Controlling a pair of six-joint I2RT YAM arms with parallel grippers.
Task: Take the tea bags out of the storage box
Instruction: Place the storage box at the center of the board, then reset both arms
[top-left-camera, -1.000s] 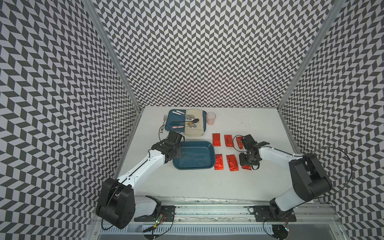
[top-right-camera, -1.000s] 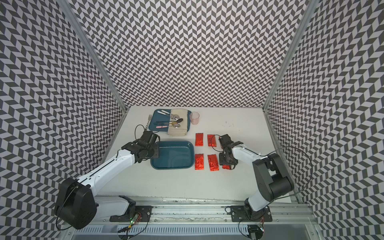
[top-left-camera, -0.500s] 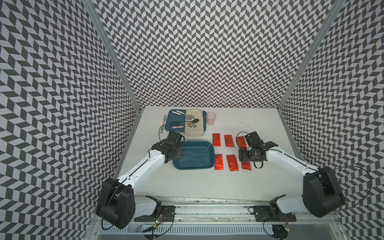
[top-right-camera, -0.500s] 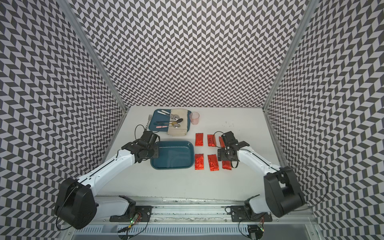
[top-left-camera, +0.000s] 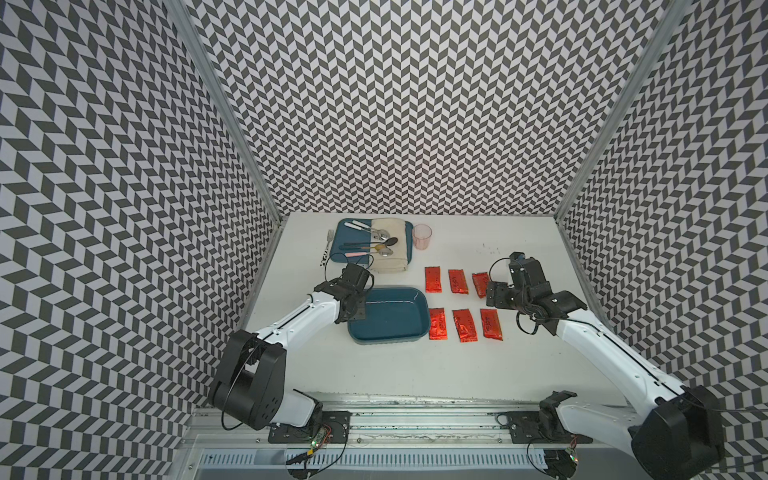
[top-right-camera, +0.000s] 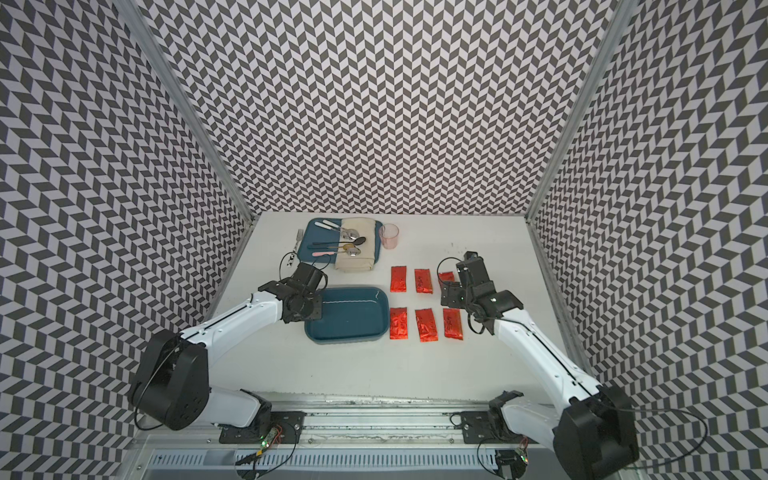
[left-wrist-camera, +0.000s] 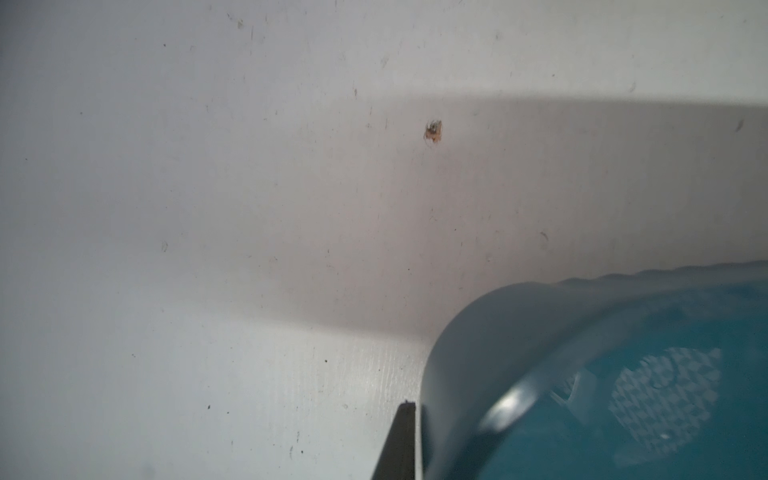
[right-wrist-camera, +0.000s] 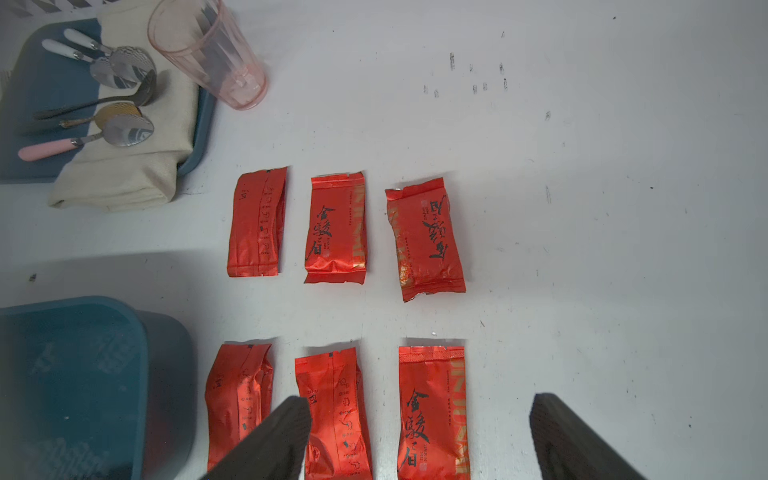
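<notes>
The teal storage box (top-left-camera: 395, 320) (top-right-camera: 349, 318) stands empty at the table's middle. Several red foil tea bags lie flat on the table to its right in two rows, among them one at the back (top-left-camera: 457, 281) and the front right one (top-left-camera: 491, 323) (right-wrist-camera: 432, 411). My right gripper (top-left-camera: 496, 295) (right-wrist-camera: 419, 401) hovers open over the right end of the rows, holding nothing. My left gripper (top-left-camera: 357, 309) sits at the box's left rim. In the left wrist view one finger (left-wrist-camera: 405, 440) stands just outside the box wall (left-wrist-camera: 453, 374); the other is hidden.
A flat blue tray (top-left-camera: 345, 245) with cutlery and a beige cloth (top-left-camera: 388, 257) lies at the back. A pink cup (top-left-camera: 422, 237) stands to its right and a fork (top-left-camera: 330, 241) lies to its left. Patterned walls close three sides.
My right gripper has opened wider and drawn back off the front right tea bag, which stays on the table. Its elbow has swung out to the right. The left arm has moved slightly to the right.
</notes>
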